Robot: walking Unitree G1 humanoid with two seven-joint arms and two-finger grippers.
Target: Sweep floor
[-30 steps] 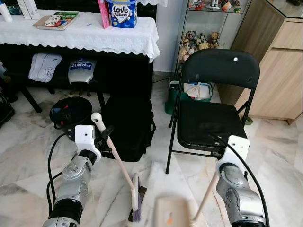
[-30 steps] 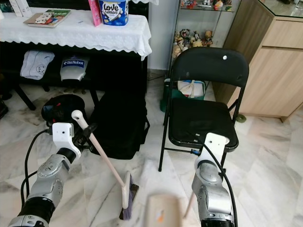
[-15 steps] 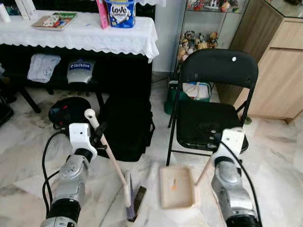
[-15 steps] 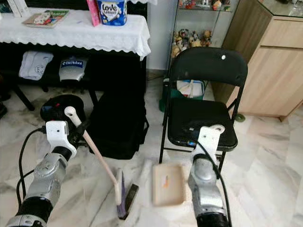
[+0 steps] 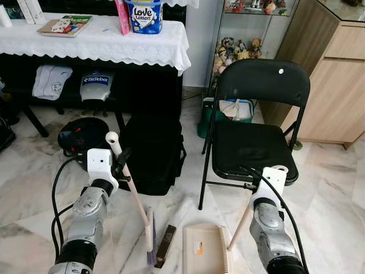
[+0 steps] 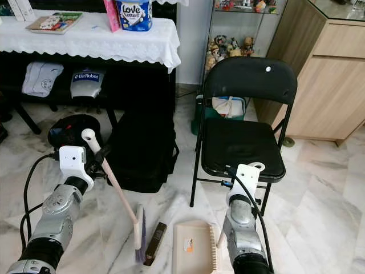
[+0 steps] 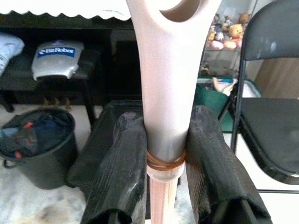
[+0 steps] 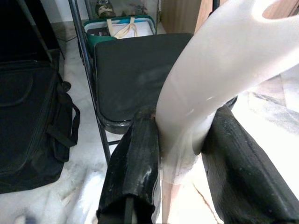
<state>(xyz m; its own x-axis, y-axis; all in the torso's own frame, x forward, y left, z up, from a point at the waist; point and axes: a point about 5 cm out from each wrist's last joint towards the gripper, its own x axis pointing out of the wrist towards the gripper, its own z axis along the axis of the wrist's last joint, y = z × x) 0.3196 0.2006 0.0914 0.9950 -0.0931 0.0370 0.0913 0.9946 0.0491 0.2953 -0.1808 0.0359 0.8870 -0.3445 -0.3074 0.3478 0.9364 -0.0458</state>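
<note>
marble floor (image 5: 342, 188) | black folding chair (image 5: 259, 114) | lace-clothed table (image 5: 97, 40)

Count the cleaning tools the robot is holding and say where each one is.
2. The broom is in the left gripper, bristles on the floor. The dustpan is in the right gripper, resting on the floor beside it.

The floor (image 5: 336, 188) is white marble veined grey. The broom (image 5: 149, 240) has a cream handle and purple bristles; the dustpan (image 5: 204, 254) is beige with an orange label. The chair (image 5: 259, 108) and bag (image 5: 153, 149) are black; the tablecloth (image 5: 102, 40) is white lace.
</note>
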